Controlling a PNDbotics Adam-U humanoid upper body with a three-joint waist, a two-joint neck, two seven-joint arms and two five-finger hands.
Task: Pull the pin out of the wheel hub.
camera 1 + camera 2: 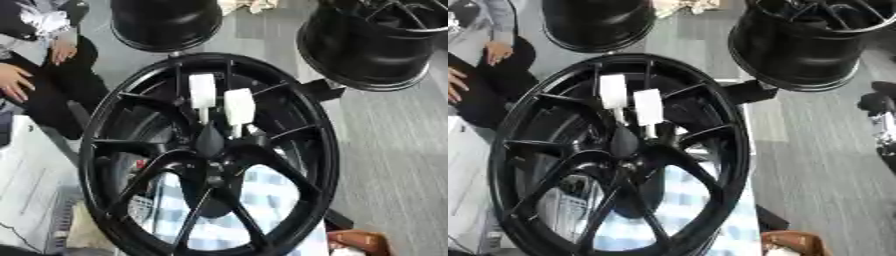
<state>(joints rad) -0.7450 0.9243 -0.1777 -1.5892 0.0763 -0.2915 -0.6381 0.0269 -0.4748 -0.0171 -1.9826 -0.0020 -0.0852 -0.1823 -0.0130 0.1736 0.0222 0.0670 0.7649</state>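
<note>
Black glossy spoked wheel hub (pixel 210 155), two white flat-headed pins (pixel 202 92) in centre; robot right hand in view at right edge

a black wheel hub (pixel 619 155) lies roughly flat at centre. two white-handled pins (pixel 631 102) sit side by side in its hub. the right hand (pixel 878 107) shows dark at the right edge, well apart.

A black spoked wheel (pixel 210 155) lies roughly flat; two white-handled pins (pixel 202 92) (pixel 239 106) stick out just above its hub (pixel 210 142)
</note>
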